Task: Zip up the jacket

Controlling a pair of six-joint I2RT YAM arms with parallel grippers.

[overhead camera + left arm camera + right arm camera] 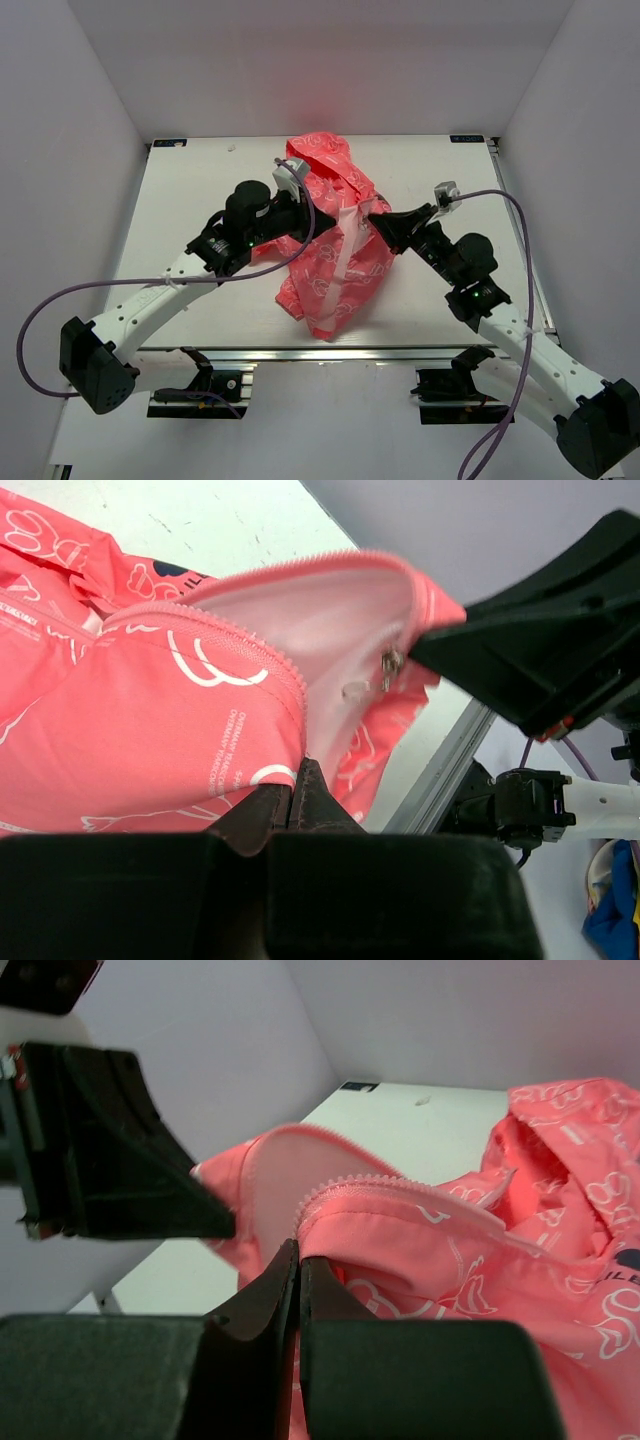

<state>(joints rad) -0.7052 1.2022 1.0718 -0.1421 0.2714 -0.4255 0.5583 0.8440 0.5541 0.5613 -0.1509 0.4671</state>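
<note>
Our left gripper (pixel 297 785) is pinched tight on one front edge of the jacket (pixel 335 265). Our right gripper (pixel 298 1260) is pinched tight on the other front edge. Between them the cloth looks lifted off the table (pixel 190 190). The jacket lies in the middle, from the far edge toward the near edge. The two rows of zipper teeth (pixel 240 630) are apart, and the little pull (pixel 390 666) hangs by the right gripper's corner. We think no zipping is done yet, so the whole pull-up is left.
</note>
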